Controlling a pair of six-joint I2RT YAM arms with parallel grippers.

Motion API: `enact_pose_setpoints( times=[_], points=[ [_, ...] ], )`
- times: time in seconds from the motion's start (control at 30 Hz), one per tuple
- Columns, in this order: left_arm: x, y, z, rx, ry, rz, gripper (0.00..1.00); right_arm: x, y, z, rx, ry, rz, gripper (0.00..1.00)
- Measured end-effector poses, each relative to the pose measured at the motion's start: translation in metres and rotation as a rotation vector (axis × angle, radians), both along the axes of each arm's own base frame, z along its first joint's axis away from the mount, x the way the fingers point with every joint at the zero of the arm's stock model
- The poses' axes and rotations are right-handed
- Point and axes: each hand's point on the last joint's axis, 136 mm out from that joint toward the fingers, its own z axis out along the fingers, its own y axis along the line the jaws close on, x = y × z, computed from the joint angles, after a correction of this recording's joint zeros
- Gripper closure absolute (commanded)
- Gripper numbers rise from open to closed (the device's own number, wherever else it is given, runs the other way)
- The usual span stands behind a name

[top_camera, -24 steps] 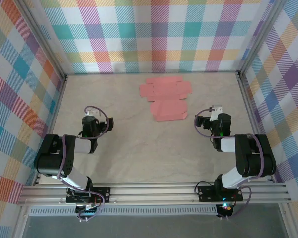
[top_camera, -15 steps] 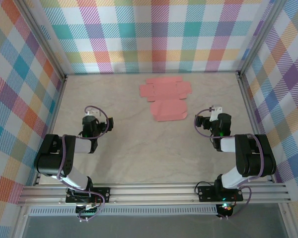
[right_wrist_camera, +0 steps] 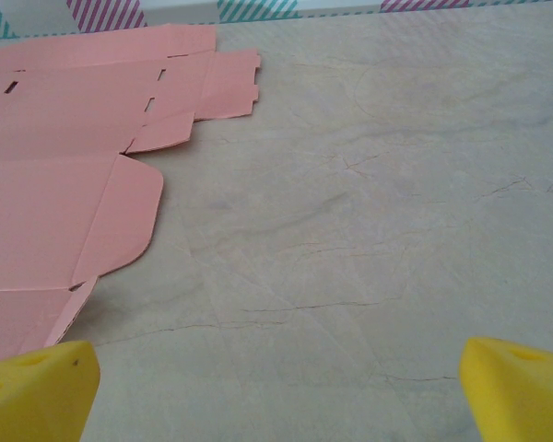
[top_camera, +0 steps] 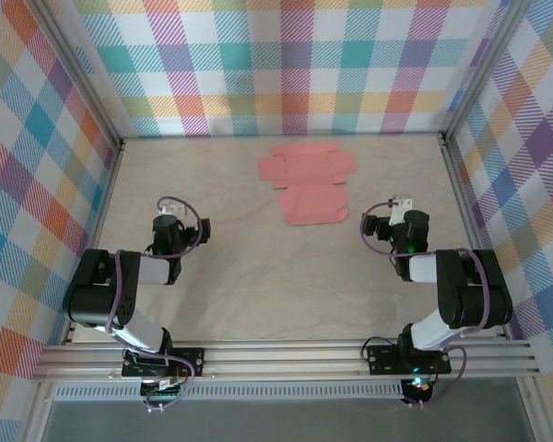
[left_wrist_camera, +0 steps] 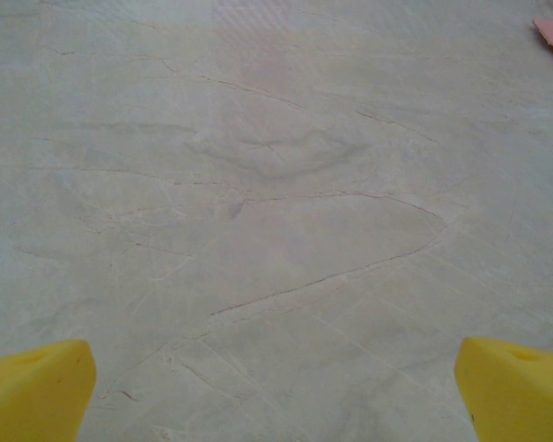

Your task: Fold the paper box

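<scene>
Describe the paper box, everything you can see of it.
The paper box is a salmon-pink die-cut sheet of thin card, with slots, crease lines and rounded flaps, not yet folded. It lies flat on the table, toward the far side near the middle, touching nothing else.

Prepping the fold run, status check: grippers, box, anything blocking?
Both open: left gripper over table, right gripper just short of paper box. Box flat, unfolded, untouched, far centre. Nothing seen blocking it.
</scene>
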Motion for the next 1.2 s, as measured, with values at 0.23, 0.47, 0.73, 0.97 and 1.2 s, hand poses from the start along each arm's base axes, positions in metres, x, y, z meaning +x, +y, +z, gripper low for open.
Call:
enact_pose_setpoints(
  times=[0.23, 0.47, 0.73, 0.97, 1.2],
  points=[
    [0.000, 0.000, 0.000, 0.000, 0.000, 0.000, 0.00, -0.007, -0.001, 0.019, 0.001, -0.010, -0.004, 0.00],
    [0.000, 0.000, 0.000, 0.000, 0.000, 0.000, 0.00, -0.010, -0.003, 0.061, 0.048, -0.036, -0.041, 0.00],
    [0.001, -0.028, 0.036, 0.049, -0.017, -0.093, 0.00, 0.013, 0.013, 0.089, 0.257, 0.165, -0.044, 0.01],
    [-0.002, -0.097, 0.121, 0.043, -0.171, -0.276, 0.00, 0.021, 0.048, 0.045, 0.471, 0.483, 0.025, 0.28],
    [-0.016, -0.147, 0.116, 0.001, -0.141, -0.412, 0.00, 0.020, 0.070, -0.005, 0.577, 0.714, 0.021, 0.54]
  ],
)
